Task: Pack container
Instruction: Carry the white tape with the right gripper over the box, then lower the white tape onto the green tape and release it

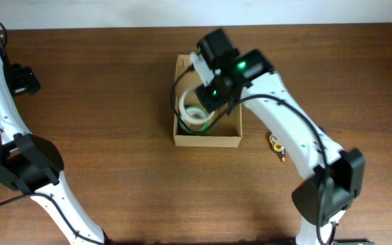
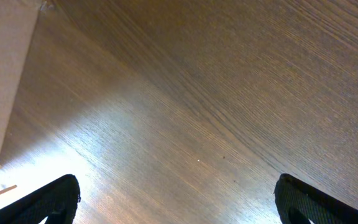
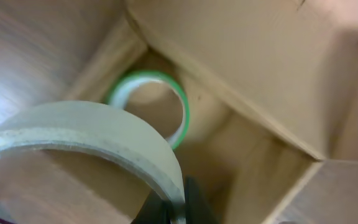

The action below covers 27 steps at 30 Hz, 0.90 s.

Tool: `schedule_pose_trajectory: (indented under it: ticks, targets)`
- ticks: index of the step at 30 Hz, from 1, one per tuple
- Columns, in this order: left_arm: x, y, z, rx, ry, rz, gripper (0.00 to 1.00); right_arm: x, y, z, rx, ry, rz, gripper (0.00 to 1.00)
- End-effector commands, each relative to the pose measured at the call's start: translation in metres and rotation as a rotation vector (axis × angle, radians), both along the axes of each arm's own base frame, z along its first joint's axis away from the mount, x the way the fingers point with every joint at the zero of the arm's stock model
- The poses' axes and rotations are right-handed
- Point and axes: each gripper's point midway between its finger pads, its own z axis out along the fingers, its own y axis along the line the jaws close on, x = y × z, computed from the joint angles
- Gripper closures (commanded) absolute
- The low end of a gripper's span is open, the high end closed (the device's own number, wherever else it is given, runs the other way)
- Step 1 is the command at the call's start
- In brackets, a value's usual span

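The left gripper point(image 2: 176, 198) hung wide open and empty over the table point(image 2: 216, 93) at left. At mid-table the right gripper point(image 3: 174, 210) pinched a beige tape roll point(image 3: 104, 127) over the container point(image 1: 207, 141), above a green roll point(image 3: 180, 106). This looked like the placing step, and it seemingly called for lowering the roll, then releasing it.

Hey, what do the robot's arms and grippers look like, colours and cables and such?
The left arm and right arm have white rounded links, black joint housings and thin black cables. Green lights glow at the right wrist. The left gripper has black fingers.
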Motion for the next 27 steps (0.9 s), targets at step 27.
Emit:
schedule_pose_trajectory:
  ticks: [27]
  targets:
    - [-0.003, 0.001, 0.005, 0.009, -0.001, -0.008, 0.00, 0.020, 0.003, -0.063, 0.023, -0.086, -0.064, 0.97]
